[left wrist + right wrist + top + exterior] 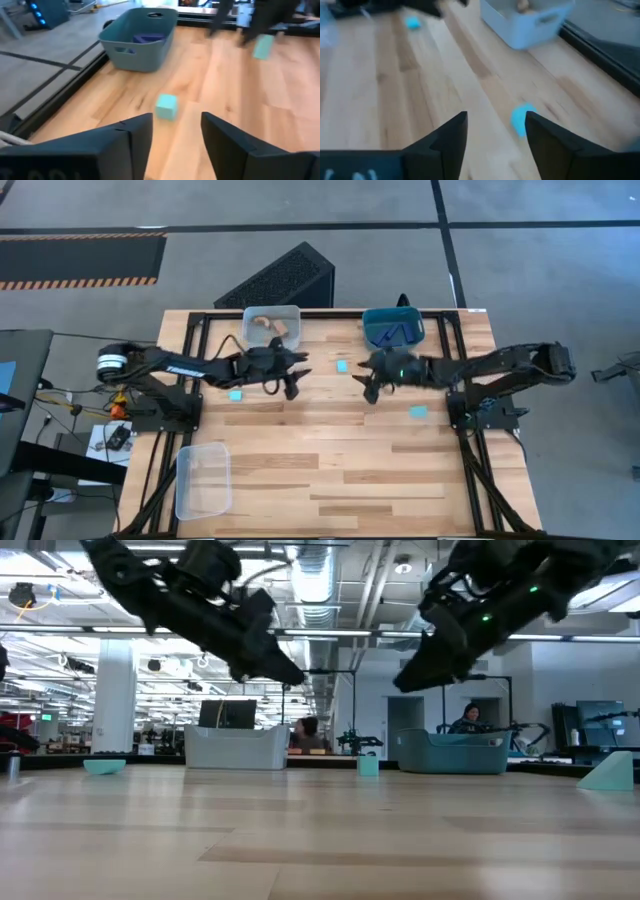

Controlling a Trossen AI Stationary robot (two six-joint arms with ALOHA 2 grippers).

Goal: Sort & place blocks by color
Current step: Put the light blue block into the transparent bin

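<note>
Three little cyan blocks lie flat on the wooden table: one in the middle [342, 366], one on the left [236, 395], one on the right [418, 412]. My left gripper [293, 385] hovers open above the table, near the middle cube [166, 106], which shows just beyond its fingers. My right gripper [368, 390] also hovers open, on that cube's [522, 119] other side. In the low view both grippers [290, 675] [410, 680] hang well clear of the tabletop. Dark blue bars [395, 333] lie in the teal bin. Tan pieces [268, 326] lie in a clear bin.
The clear bin [272, 327] and the teal bin [393, 315] stand side by side at the table's far edge. A second clear bin [203, 480] sits near the left near corner. Bare wood spreads across the table's near half. People sit in the room behind [466, 720].
</note>
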